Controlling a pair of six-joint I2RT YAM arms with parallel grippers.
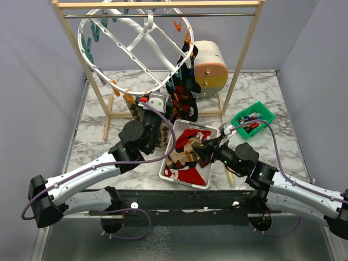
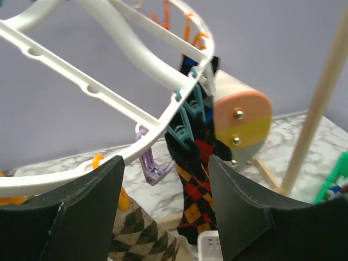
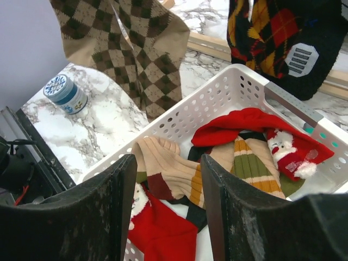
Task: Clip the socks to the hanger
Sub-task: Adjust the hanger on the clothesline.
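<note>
The white oval hanger (image 1: 133,46) hangs tilted from a wooden rack. A black, red and yellow argyle sock (image 1: 184,89) is clipped at its right rim, and a brown argyle sock (image 1: 142,117) hangs lower. My left gripper (image 1: 149,106) points up under the rim, open and empty; in its wrist view the hanger rim (image 2: 109,98), a purple clip (image 2: 152,166), the brown sock (image 2: 138,234) and the argyle sock (image 2: 198,185) lie beyond the fingers. My right gripper (image 1: 198,148) hovers open over the basket, above a tan ribbed sock (image 3: 174,168) and a red sock (image 3: 163,228).
A white perforated basket (image 1: 168,163) holds several more socks, including a Santa one (image 3: 288,152). A green bin (image 1: 253,119) sits at the right. A pastel cylinder (image 1: 209,68) lies behind the rack, whose wooden post (image 1: 242,60) stands near it. A small blue tin (image 3: 65,92) rests on the marble.
</note>
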